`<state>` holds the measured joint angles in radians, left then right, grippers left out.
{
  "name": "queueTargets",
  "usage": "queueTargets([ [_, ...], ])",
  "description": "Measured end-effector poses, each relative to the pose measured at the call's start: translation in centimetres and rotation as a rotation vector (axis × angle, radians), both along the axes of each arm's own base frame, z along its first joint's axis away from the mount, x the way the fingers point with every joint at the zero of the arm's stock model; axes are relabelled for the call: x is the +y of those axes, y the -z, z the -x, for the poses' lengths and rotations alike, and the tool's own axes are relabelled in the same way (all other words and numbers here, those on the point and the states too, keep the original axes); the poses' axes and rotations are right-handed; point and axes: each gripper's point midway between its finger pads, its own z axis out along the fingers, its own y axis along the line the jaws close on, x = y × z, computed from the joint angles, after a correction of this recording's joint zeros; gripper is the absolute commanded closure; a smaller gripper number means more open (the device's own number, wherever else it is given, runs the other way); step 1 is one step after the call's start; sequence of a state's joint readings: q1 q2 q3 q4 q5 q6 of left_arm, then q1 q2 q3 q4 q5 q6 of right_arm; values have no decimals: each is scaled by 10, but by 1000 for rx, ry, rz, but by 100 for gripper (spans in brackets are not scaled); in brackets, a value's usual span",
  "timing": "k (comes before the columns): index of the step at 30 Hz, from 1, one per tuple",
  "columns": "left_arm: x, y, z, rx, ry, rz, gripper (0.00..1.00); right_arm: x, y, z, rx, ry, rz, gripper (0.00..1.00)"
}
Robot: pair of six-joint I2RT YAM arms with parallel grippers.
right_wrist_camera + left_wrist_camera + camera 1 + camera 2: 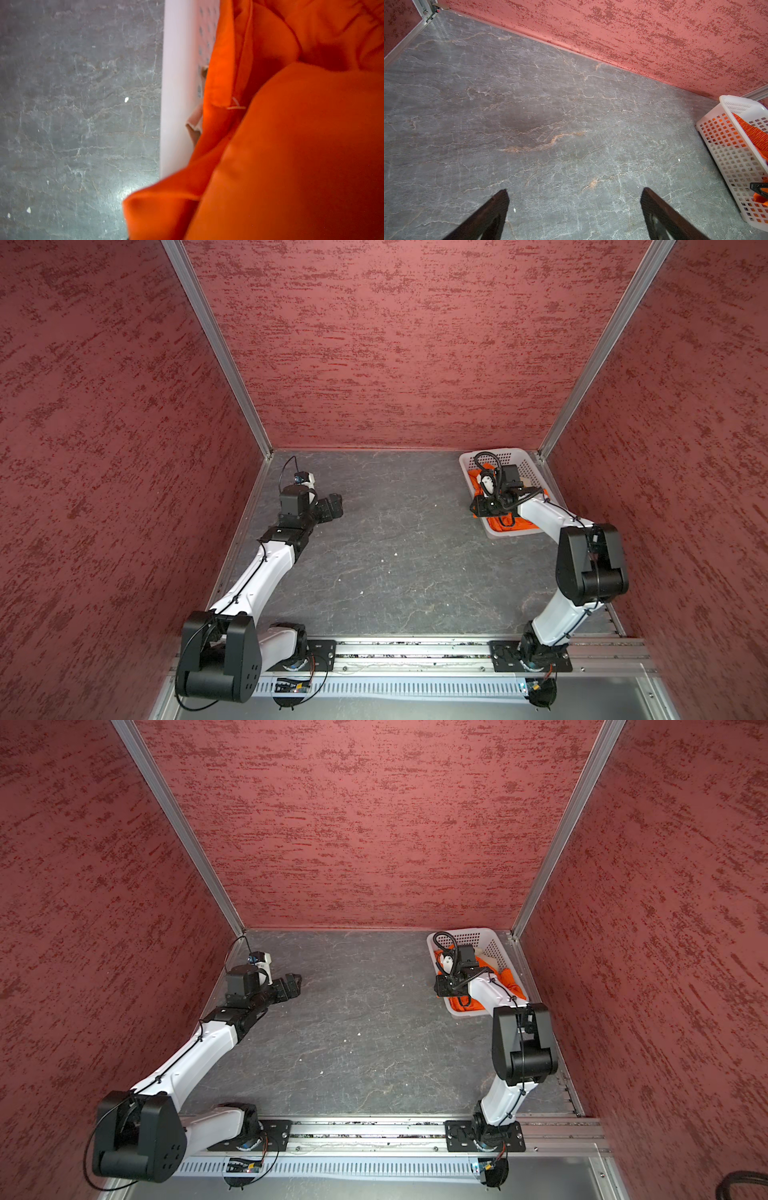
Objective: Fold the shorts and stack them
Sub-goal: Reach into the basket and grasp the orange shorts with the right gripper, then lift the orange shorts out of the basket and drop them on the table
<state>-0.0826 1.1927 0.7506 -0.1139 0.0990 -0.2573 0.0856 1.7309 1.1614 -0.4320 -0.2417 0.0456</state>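
Observation:
The orange shorts (505,526) (513,986) lie bunched in the white basket (465,464) at the back right. My right gripper (482,508) (444,988) reaches down into the basket's near-left part. In the right wrist view the orange shorts (301,145) fill the right side of the picture, hide the jaws and bulge over the basket rim (176,83). A scrap of the beige shorts (195,122) peeks out beside the rim. In the left wrist view a black fingertip (758,187) presses on orange cloth. My left gripper (336,506) (574,191) hovers open over bare table at the back left.
The grey marbled tabletop (395,551) is boxed in by red walls on three sides, with aluminium posts in the back corners. The basket (726,166) stands against the right wall. A metal rail with both arm bases runs along the front edge (415,651).

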Motion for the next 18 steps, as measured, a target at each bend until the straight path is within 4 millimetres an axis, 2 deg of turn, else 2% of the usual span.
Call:
queueTargets([
  [6, -4, -1, 0, -4, 10, 2, 0, -6, -17, -15, -67, 138, -46, 68],
  [12, -5, -3, 1, -8, 14, 2, 0, -4, -24, -23, -89, 195, -90, 66],
  [14, -5, -6, 1, -16, 14, 2, 0, -1, -24, -23, -90, 206, -98, 59],
  [18, -5, -9, 2, -26, 14, 3, 0, 11, -25, -21, -73, 207, -140, 37],
])
